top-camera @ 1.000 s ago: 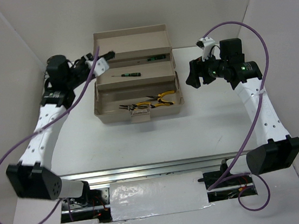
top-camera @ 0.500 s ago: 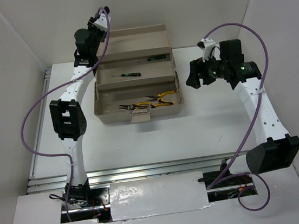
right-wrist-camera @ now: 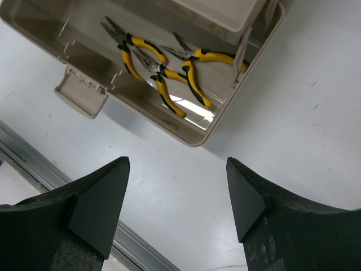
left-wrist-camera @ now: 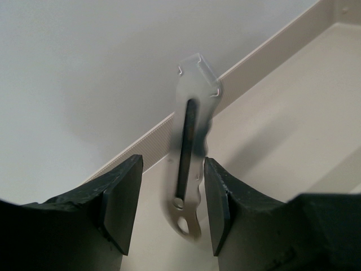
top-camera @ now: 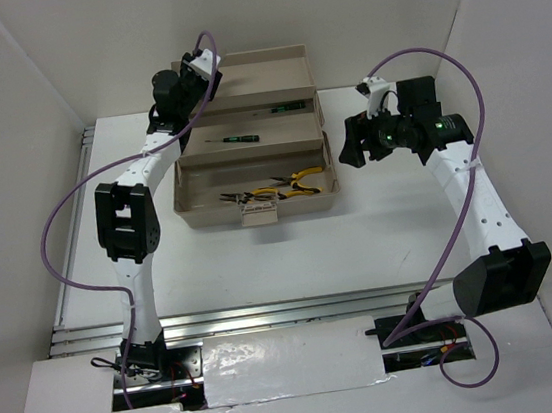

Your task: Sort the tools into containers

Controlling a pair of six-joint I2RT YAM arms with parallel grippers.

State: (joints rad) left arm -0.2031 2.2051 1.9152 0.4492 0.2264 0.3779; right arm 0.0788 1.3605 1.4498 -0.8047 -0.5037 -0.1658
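The beige toolbox (top-camera: 262, 73) stands open at the back centre, its tiers stepped. My left gripper (top-camera: 208, 77) is over the top tier's left end. In the left wrist view its jaws (left-wrist-camera: 173, 209) stand apart, and a small grey metal tool (left-wrist-camera: 192, 164), blurred, hangs between them over the tier floor (left-wrist-camera: 282, 113), close to the right pad (left-wrist-camera: 217, 203). Three yellow-handled pliers (top-camera: 279, 188) lie in the bottom tier, also seen by the right wrist (right-wrist-camera: 163, 68). A thin screwdriver (top-camera: 233, 138) lies in the middle tier. My right gripper (top-camera: 354, 142) is open and empty (right-wrist-camera: 177, 197), right of the box.
A second green-marked tool (top-camera: 289, 105) lies on the upper step. The beige latch piece (top-camera: 260, 215) hangs at the box's front (right-wrist-camera: 82, 90). White walls close in on three sides. A metal rail (top-camera: 269, 313) runs along the near table edge.
My left arm has swung from the box's left side up over the top tier's left end. My right gripper has shifted slightly towards the box.
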